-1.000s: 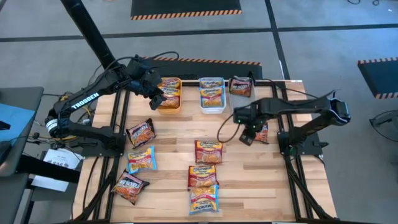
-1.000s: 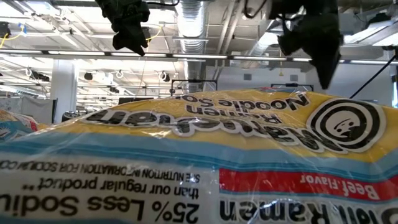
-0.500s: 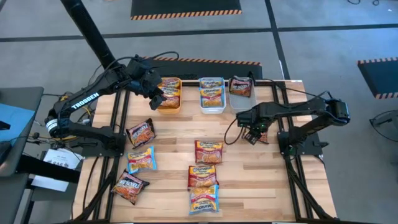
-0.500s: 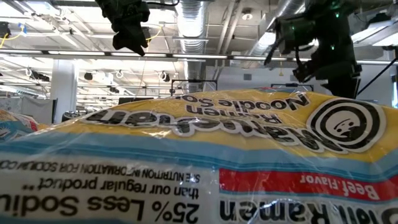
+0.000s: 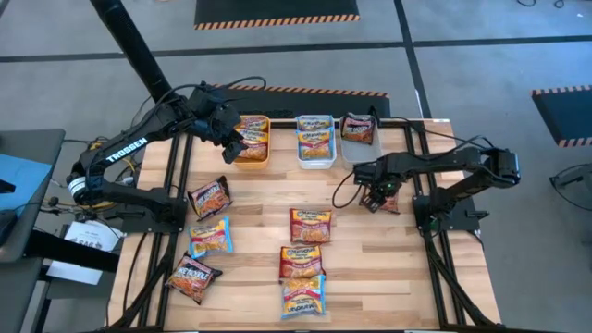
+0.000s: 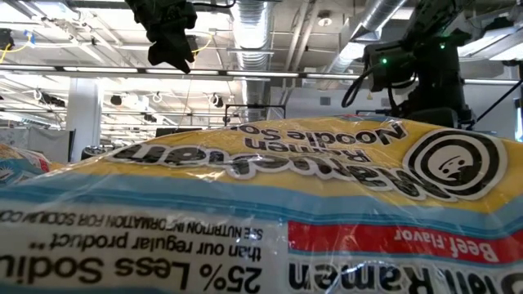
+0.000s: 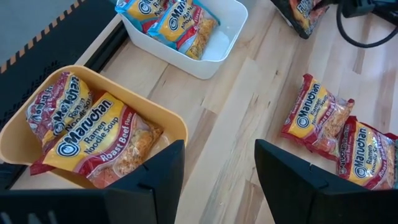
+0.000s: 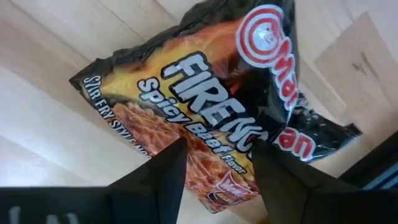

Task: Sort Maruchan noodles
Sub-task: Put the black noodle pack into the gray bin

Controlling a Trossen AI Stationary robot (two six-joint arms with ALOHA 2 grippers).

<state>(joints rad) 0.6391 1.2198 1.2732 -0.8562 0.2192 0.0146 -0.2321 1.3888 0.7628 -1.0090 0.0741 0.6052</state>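
I have the right gripper (image 5: 377, 197) low over a dark Fireng packet (image 8: 205, 118) lying on the table (image 5: 370, 268) near the grey bin (image 5: 359, 129), jaws apart, nothing clamped. Left gripper (image 5: 236, 146) hangs open beside the orange bin (image 7: 74, 158), which holds 2 packets.

Grey floor (image 5: 481, 55), hazard-striped mats (image 5: 276, 11), exposed ceiling ducts (image 6: 249, 20).

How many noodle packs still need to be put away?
Some are binned: orange bin, white bin and grey bin each hold packets. The right gripper hangs open over a dark Fire packet. Six other packets lie loose, like the maroon packet.
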